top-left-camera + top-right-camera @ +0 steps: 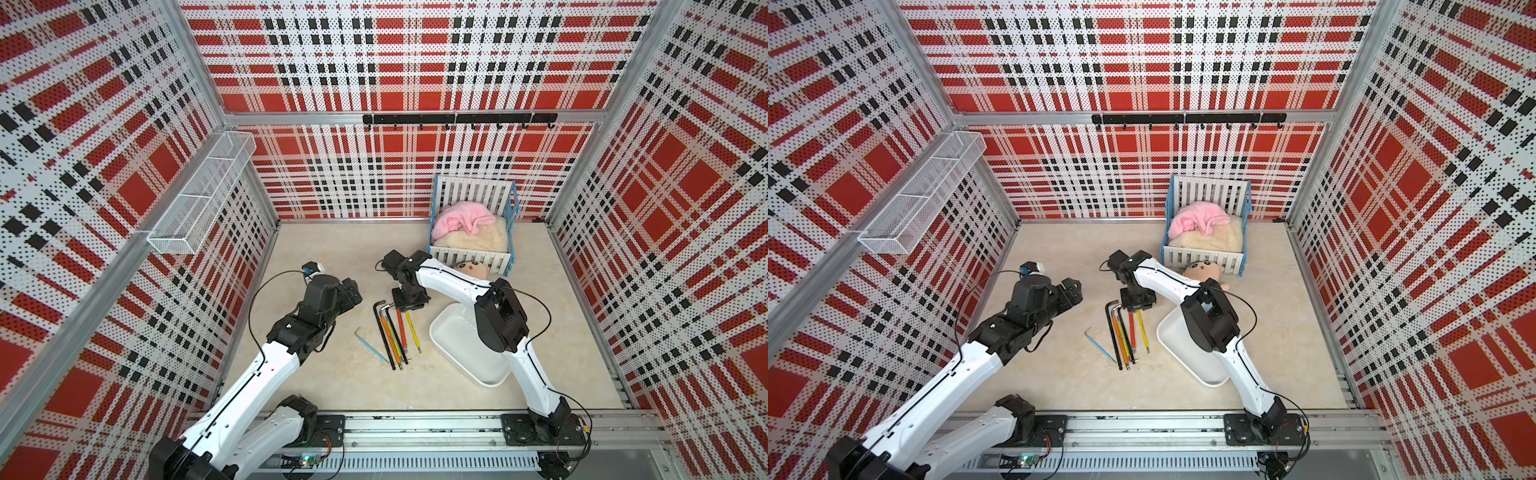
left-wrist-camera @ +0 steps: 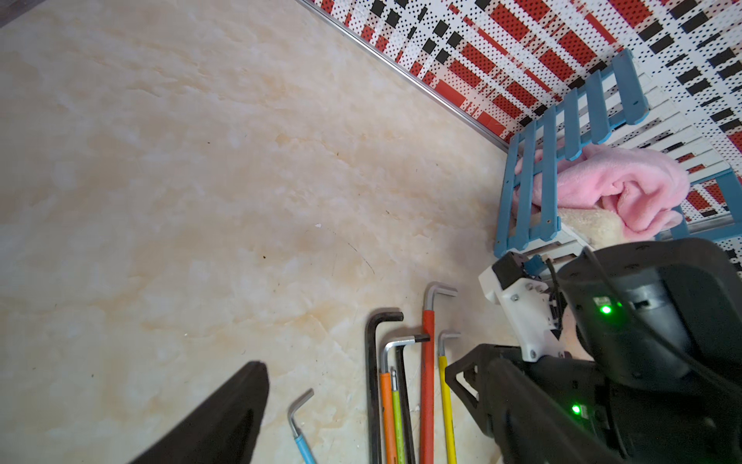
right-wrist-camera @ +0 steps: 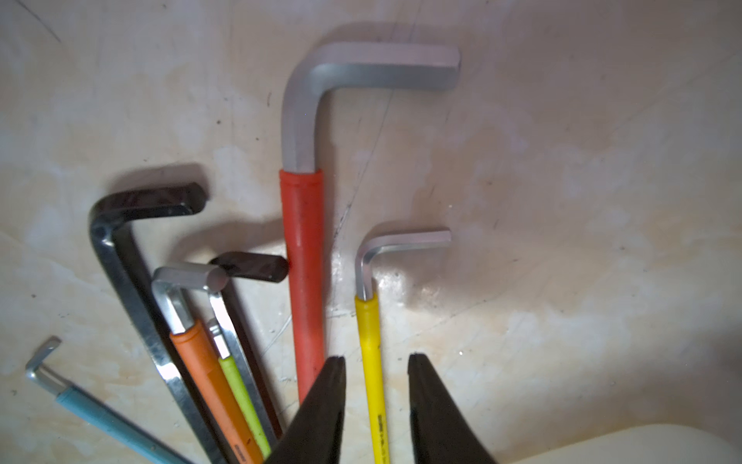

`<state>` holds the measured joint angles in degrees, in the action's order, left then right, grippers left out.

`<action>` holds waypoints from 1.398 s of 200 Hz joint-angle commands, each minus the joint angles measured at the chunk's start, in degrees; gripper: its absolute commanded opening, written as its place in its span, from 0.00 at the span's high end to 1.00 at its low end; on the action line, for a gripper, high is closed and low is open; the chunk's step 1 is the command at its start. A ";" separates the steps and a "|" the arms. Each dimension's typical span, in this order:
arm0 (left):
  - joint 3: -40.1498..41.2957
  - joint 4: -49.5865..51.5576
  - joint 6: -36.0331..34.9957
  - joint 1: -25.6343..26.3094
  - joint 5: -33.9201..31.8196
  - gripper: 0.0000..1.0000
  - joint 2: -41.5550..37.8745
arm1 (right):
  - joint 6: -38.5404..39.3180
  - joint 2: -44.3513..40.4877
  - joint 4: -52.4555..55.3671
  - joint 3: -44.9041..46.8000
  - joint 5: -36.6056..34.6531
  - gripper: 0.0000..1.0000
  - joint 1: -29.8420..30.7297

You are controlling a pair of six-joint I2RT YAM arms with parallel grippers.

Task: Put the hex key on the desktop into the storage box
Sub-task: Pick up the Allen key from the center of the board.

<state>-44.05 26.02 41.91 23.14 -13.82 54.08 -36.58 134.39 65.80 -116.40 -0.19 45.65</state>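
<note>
a: what lies on the beige, marble-patterned desktop [image 1: 332, 249] in both top views?

b: slim l-shaped steel hex keys, fanned side by side. there are bare black ones, an orange-sleeved one, a green one, a red-sleeved hex key [image 1: 401, 324] and a yellow-sleeved hex key [image 1: 413, 332]. a thin blue-sleeved hex key [image 1: 370, 345] lies a little apart, on the left arm's side. the shallow, glossy white plastic storage box [image 1: 457, 345], round-cornered, sits near the yellow one, partly under the right arm.

a: and the arms?

b: the right arm arches over the box, and the right gripper [image 1: 409, 307] points down at the keys' bent ends. the left gripper [image 1: 353, 291] hangs apart from the keys.

a: the left wrist view?

b: two matte black fingers show, standing wide apart.

a: the right wrist view?

b: two tapered black fingers [image 3: 333, 401] stand apart and straddle the yellow sleeve [image 3: 369, 321], with a gap on each side. the red sleeve [image 3: 303, 261] runs just beside one tip.
</note>
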 commanded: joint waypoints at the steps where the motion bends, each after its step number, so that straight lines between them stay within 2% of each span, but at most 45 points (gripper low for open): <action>1: 0.32 0.35 -1.04 -0.55 1.04 0.09 -0.12 | -0.47 2.38 2.69 -2.00 0.19 0.70 0.49; 106: -0.50 0.37 -1.20 -0.99 1.17 0.10 0.20 | -1.74 5.84 3.39 -2.07 1.20 0.77 1.20; 167: -0.99 0.38 -1.21 -1.14 1.07 0.10 0.34 | -3.70 6.77 3.42 -0.68 0.01 0.90 0.54; 200: -0.84 0.43 -1.27 -1.19 1.07 0.10 0.44 | -4.67 6.50 3.28 -1.47 -0.52 1.00 0.23; 279: 0.25 0.15 -4.64 -1.43 2.29 0.11 -1.26 | -6.50 0.74 2.29 -3.28 -2.75 1.00 0.19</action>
<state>-44.07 26.02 40.10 22.41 -12.47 54.30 -41.74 137.80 68.47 -118.54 -0.69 46.22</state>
